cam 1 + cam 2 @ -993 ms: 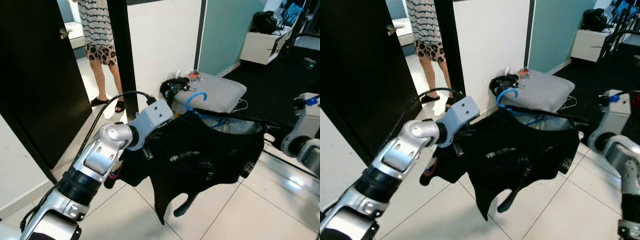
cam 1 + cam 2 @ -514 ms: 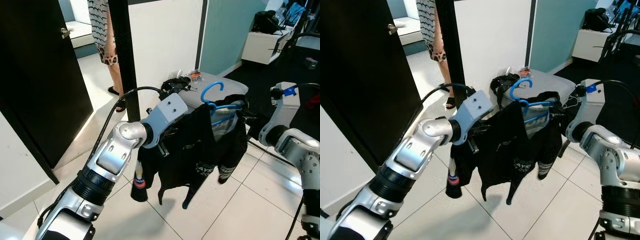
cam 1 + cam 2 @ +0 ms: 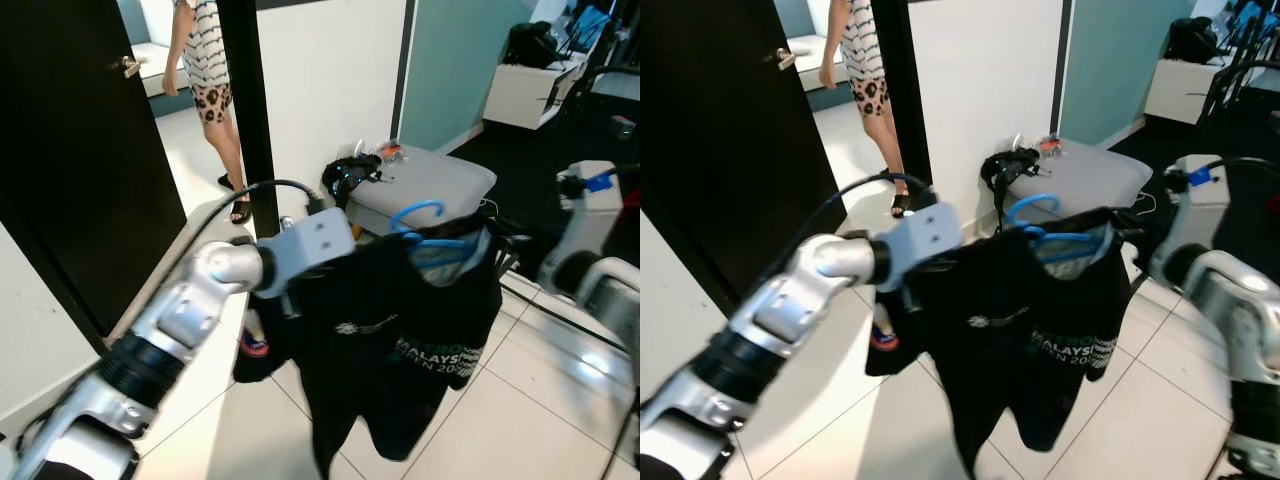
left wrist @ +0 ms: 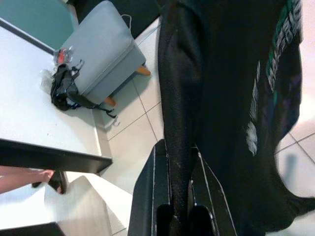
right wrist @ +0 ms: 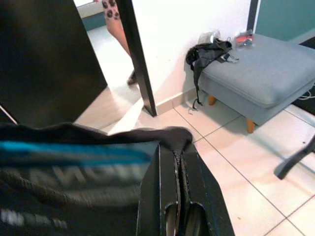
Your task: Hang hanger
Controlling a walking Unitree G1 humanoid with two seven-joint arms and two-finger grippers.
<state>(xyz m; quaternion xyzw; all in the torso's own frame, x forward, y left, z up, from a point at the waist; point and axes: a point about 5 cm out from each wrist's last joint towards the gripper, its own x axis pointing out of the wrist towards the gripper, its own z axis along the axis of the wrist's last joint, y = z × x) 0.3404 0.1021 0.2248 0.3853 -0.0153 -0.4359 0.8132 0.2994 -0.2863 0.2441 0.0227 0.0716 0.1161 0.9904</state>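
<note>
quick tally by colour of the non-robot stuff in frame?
Black: 2, short-sleeved printed T-shirt, tangled strap bundle
Blue: 1, plastic hanger
Grey: 1, cushioned footstool
Total: 4

Open tiled floor point(image 3: 520, 420) below; grey ottoman point(image 3: 425, 185), black doorframe point(image 3: 240, 110) and a person point(image 3: 205, 60) ahead.

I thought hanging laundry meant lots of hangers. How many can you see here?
1. A blue hanger sits inside the black T-shirt, which the left tool and right tool hold up between them. Others may be out of view.
</note>
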